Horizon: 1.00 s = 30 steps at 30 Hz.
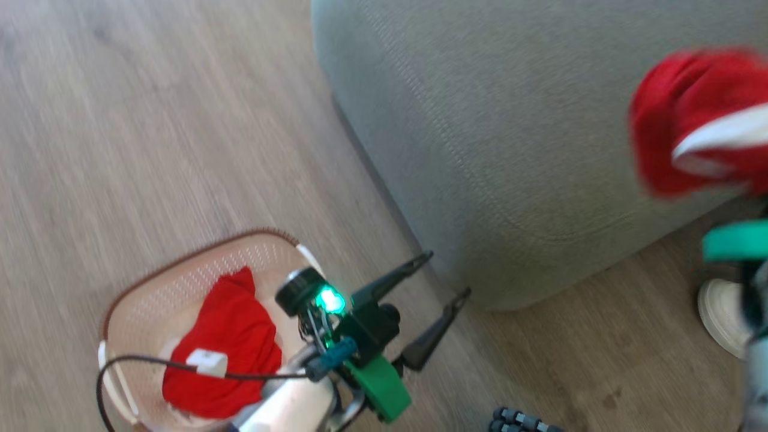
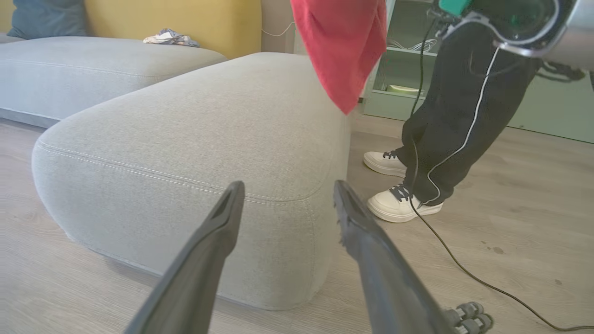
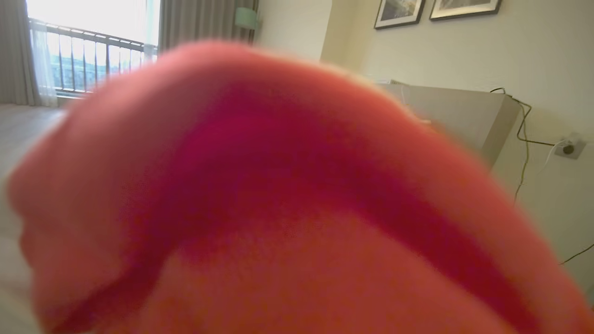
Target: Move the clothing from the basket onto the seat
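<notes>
Clothing [image 1: 690, 114] is pinched by the right end effector, itself hidden under the cloth, and hung over the seat [image 1: 510, 132] edge, likely for drop-off. A second red piece [image 1: 231, 348] is seen in the basket [image 1: 174, 273]. Left end effector [image 1: 448, 275] is spread, empty, near the seat corner. Wood floor [image 1: 120, 150]; living room.

You have one red garment [image 1: 225, 354] lying crumpled in the cream perforated basket [image 1: 180, 279]. The basket has a brown rim and stands upright on the floor, near the rounded corner of the grey-green sofa seat [image 1: 510, 150]. The raised red garment [image 1: 690, 120], with a broad white band, hangs bunched in the air over the seat's edge.
</notes>
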Motion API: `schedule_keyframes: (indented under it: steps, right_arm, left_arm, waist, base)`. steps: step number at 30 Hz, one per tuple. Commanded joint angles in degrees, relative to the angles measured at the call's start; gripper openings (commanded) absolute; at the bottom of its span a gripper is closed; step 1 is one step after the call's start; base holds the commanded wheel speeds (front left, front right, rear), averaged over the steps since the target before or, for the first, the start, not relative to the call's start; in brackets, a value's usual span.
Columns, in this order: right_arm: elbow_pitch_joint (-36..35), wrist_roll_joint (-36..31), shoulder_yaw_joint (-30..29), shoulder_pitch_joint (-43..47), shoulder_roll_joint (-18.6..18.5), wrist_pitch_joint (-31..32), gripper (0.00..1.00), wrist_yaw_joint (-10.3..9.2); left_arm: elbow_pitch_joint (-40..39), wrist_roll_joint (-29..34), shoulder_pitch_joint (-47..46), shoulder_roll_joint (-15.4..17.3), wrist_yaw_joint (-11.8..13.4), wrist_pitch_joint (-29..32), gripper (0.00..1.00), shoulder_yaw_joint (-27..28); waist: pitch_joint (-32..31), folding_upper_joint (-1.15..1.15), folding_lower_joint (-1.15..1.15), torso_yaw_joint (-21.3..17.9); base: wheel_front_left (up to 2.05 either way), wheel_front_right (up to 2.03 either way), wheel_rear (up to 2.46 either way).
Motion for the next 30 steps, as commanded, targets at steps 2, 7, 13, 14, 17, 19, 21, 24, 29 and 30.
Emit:
schedule_keyframes:
  steps: [2,7,13,14,17,19,21,24,29,30]
  right_arm:
    - [-1.1,1.2,-0.5,-4.4,-2.3,-0.5,0.0,-0.01]
    - [2.9,4.0,-2.7,-13.0,-6.8,-0.5,0.0,-0.01]
    - [13.0,10.4,-3.8,-26.4,-13.5,-0.5,0.0,-0.01]
    - [15.0,10.6,-3.7,-28.2,-14.6,-0.5,0.0,-0.01]
    - [21.1,10.4,-4.3,-33.4,-16.6,-0.5,0.0,-0.01]
    - [25.7,9.0,-4.3,-36.3,-17.6,-0.5,0.0,-0.01]
    - [31.0,9.0,-3.6,-39.0,-18.2,-0.5,0.0,-0.01]
    - [39.8,10.1,-2.1,-42.9,-19.9,-0.5,0.0,-0.01]
    - [52.0,12.8,2.0,-49.1,-22.6,1.1,0.0,-0.01]
    - [54.1,13.1,2.6,-49.9,-23.0,1.7,0.0,-0.01]
  left_arm:
    - [-1.9,0.6,-2.7,0.4,0.0,-0.3,1.0,0.7]
    - [-0.6,0.9,-5.4,1.5,0.0,-0.3,1.0,-0.9]
    - [-0.6,1.8,-10.6,3.6,0.0,-0.3,1.0,-1.9]
    - [-0.6,1.9,-11.1,3.8,0.0,-0.3,1.0,-1.8]
    - [-0.7,2.4,-12.5,4.1,0.0,-0.3,1.0,-1.3]
    - [-0.9,2.6,-13.2,4.1,0.0,-0.3,1.0,-1.2]
    - [-1.1,2.9,-13.7,4.1,0.0,-0.3,1.0,-1.5]
    - [-1.3,3.0,-14.3,3.7,0.0,-0.3,1.0,-1.9]
    - [-1.3,3.3,-15.0,2.9,0.0,-0.3,1.0,-1.9]
    - [-1.3,3.3,-15.2,2.7,0.0,-0.3,1.0,-2.0]
  waist:
    - [3.0,0.0,-0.01,2.1]
    - [8.5,0.0,-0.01,4.8]
    - [16.3,0.0,-0.01,8.5]
    - [17.2,0.0,-0.01,9.0]
    - [19.8,0.0,-0.01,10.2]
    - [21.0,0.0,-0.01,11.1]
    - [21.9,0.0,-0.01,11.9]
    - [23.0,0.0,-0.01,13.4]
    - [24.7,0.0,-0.01,15.5]
    - [24.9,0.0,-0.01,15.8]
  base:
    - [0.0,0.0,0.0]
    - [0.0,0.0,0.0]
    - [0.0,0.0,0.0]
    - [0.0,0.0,0.0]
    - [0.0,0.0,0.0]
    - [0.0,0.0,0.0]
    - [0.0,0.0,0.0]
    - [0.0,0.0,0.0]
    - [0.0,0.0,0.0]
    - [0.0,0.0,0.0]
